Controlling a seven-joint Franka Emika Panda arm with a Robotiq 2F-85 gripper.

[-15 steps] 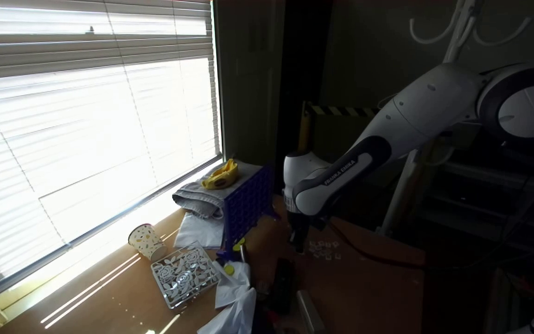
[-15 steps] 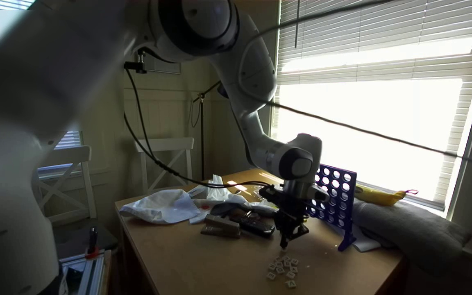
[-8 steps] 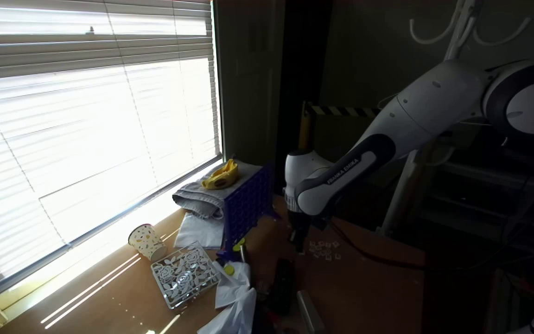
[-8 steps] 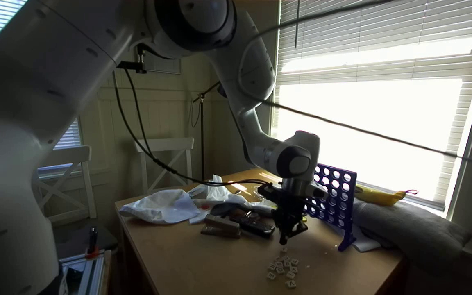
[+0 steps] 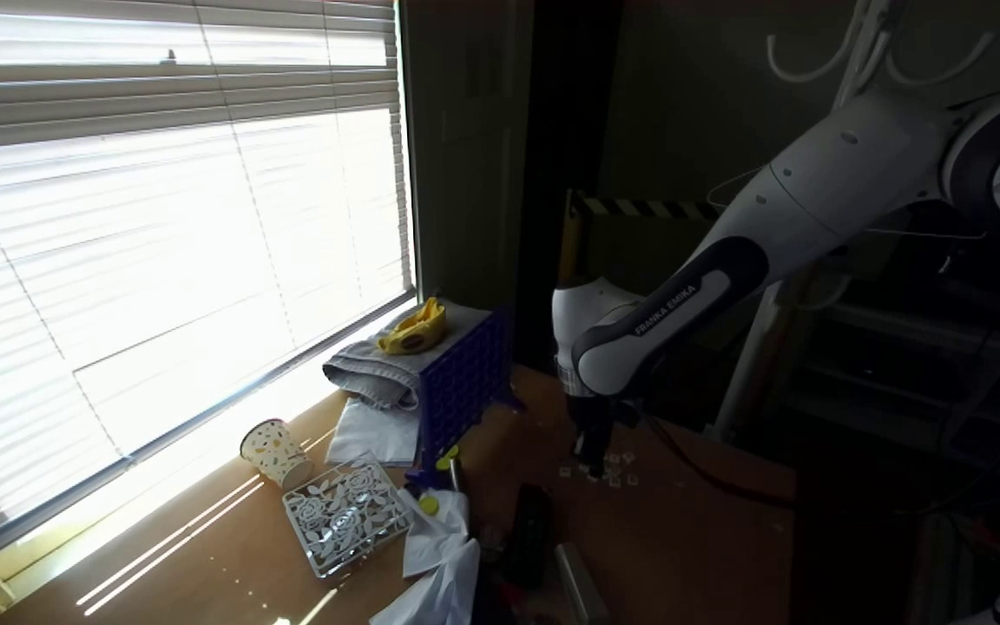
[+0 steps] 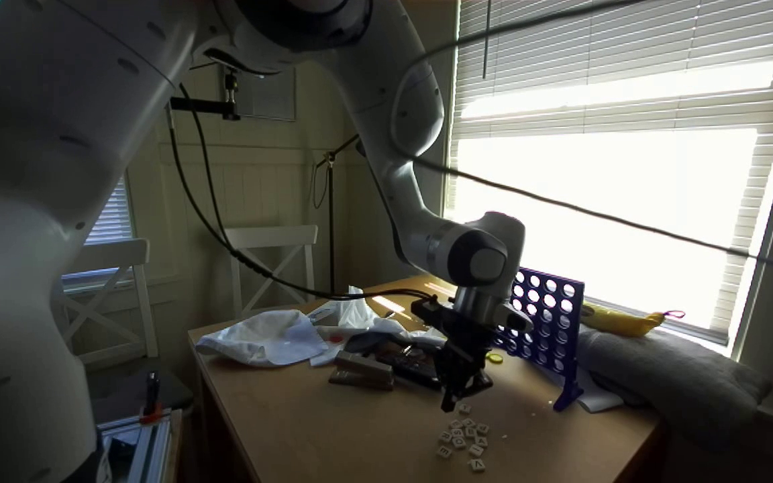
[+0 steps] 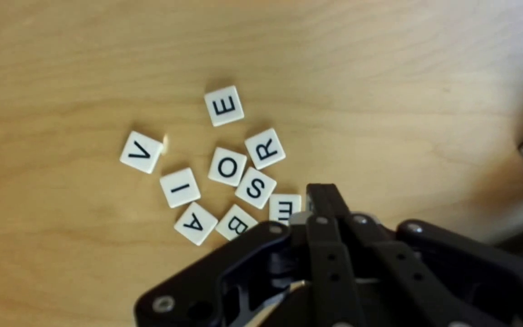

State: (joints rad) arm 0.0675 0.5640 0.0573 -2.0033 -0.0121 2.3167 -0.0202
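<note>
My gripper (image 7: 327,190) has its black fingertips pressed together in the wrist view, with nothing seen between them. It is over the table beside several white letter tiles. An E tile (image 7: 285,208) is just left of the fingers, and a sliver of another tile shows behind them. The S tile (image 7: 255,187), O tile (image 7: 227,166), R tile (image 7: 265,149) and V tile (image 7: 141,152) lie flat farther left. The gripper also shows in both exterior views (image 5: 594,473) (image 6: 449,406). A lone tile (image 6: 464,408) lies near its tip, apart from the cluster.
A blue upright game rack (image 6: 547,315) stands beside the arm. A grey towel (image 6: 655,362) with a yellow banana-shaped pouch (image 6: 625,322) lies behind it. A stapler (image 6: 363,371), white cloth (image 6: 262,339), patterned cup (image 5: 276,453) and silver trivet (image 5: 345,514) are on the table.
My gripper has risen off the lone tile and moved sideways toward the tile cluster, tilting slightly. The lone tile stays on the table. The other tiles have not moved.
</note>
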